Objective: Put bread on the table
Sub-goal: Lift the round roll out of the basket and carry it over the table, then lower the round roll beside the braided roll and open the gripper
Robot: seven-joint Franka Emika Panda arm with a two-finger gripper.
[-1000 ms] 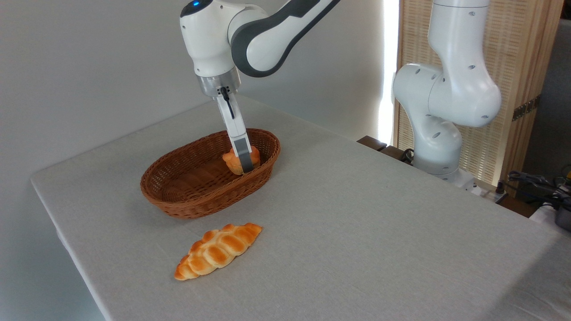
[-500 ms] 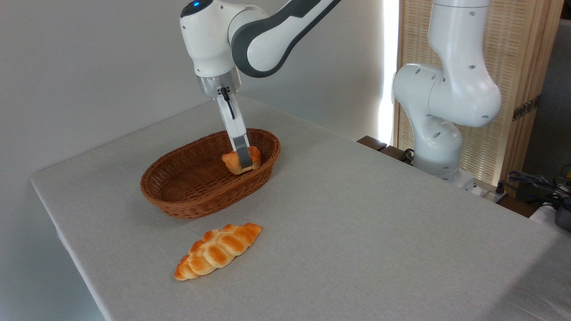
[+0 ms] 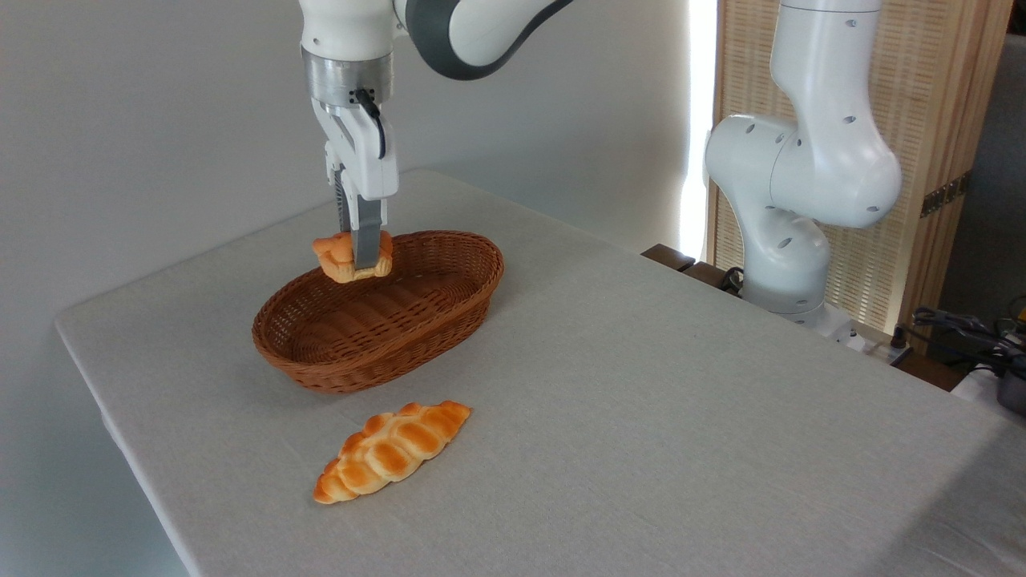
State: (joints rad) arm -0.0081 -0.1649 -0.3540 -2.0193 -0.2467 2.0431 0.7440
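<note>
Bread (image 3: pixel 343 255) now lifted above basket (image 3: pixel 337 353)

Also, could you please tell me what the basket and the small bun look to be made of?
The basket looks like woven wicker, brown with a slight sheen: its walls show ribbed strands and a braided rim. The bun, held in the pincer above the basket, has a smooth, glossy orange surface with a paler base, which may mean a plastic or foam replica rather than real bread; the picture cannot settle that.

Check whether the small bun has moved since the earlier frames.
Yes. The bun, clamped in the gripper, has risen and shifted left, from inside the basket to above its rim.
</note>
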